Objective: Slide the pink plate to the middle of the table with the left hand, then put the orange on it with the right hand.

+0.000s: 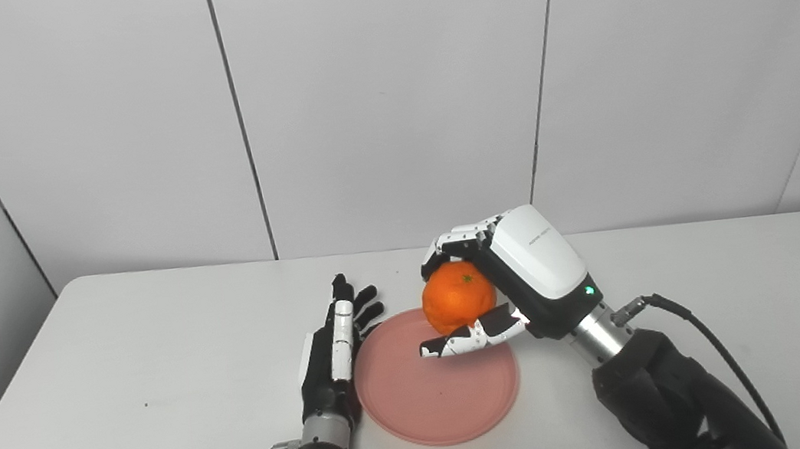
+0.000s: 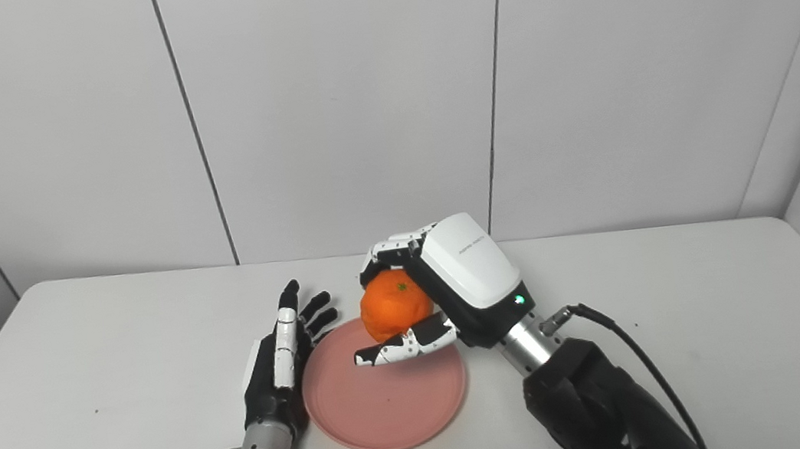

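Note:
The pink plate (image 1: 423,399) lies flat near the middle front of the white table (image 1: 120,385). My right hand (image 1: 511,275) is shut on the orange (image 1: 458,296) and holds it above the plate's far right rim; fingers curl over its top and the thumb sits under it. My left hand (image 1: 334,341) is open, fingers straight and pointing away, resting against the plate's left rim. The same scene shows in the right eye view, with the orange (image 2: 395,305) over the plate (image 2: 377,405).
The table's far edge meets a grey panelled wall (image 1: 384,103). A black cable (image 1: 709,338) loops from my right wrist along the forearm. Bare tabletop lies left and right of the plate.

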Controlling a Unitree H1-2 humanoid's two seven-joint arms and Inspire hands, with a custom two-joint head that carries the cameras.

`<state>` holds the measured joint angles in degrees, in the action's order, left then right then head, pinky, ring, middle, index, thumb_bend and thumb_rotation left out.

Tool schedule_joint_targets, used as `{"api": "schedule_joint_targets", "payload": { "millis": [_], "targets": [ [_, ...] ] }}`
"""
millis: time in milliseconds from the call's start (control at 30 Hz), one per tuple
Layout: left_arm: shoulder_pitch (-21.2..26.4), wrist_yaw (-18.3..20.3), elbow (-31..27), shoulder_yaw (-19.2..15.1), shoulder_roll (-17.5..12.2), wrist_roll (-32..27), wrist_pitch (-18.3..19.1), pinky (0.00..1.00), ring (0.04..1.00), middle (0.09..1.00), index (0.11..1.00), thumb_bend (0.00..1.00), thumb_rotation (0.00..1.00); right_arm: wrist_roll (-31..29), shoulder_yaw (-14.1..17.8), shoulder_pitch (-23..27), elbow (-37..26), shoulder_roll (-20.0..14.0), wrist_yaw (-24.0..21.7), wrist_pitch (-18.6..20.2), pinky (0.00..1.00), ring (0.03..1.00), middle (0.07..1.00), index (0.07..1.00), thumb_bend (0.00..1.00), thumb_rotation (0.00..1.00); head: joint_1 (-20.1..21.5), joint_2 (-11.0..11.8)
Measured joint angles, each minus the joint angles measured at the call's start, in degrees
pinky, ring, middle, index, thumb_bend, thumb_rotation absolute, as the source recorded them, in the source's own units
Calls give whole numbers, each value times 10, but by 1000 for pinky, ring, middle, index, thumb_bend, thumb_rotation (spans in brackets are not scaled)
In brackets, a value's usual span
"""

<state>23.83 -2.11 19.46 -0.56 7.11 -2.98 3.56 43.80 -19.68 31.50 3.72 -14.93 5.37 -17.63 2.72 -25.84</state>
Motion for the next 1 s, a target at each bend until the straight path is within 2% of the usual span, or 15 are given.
{"api": "schedule_joint_targets", "payload": {
  "millis": [200,433,533,1000],
  "targets": [
    [1,1,2,0,-3,0,0,802,871,892,1000,639,1000,12,-15,0,6,4,-13,-2,186,240,321,338,603,390,9,4],
    [1,7,4,0,-3,0,-4,788,866,898,1000,626,1000,4,-25,2,14,7,-94,1,229,284,360,373,621,394,7,3],
    [1,7,3,-1,-3,0,-4,789,864,894,1000,627,1000,4,-25,4,23,7,-110,3,219,274,355,361,627,402,5,3],
    [2,6,2,1,-3,0,-3,790,852,889,1000,607,1000,27,-44,21,141,10,-109,4,214,267,339,347,613,380,2,6]
  ]
}}
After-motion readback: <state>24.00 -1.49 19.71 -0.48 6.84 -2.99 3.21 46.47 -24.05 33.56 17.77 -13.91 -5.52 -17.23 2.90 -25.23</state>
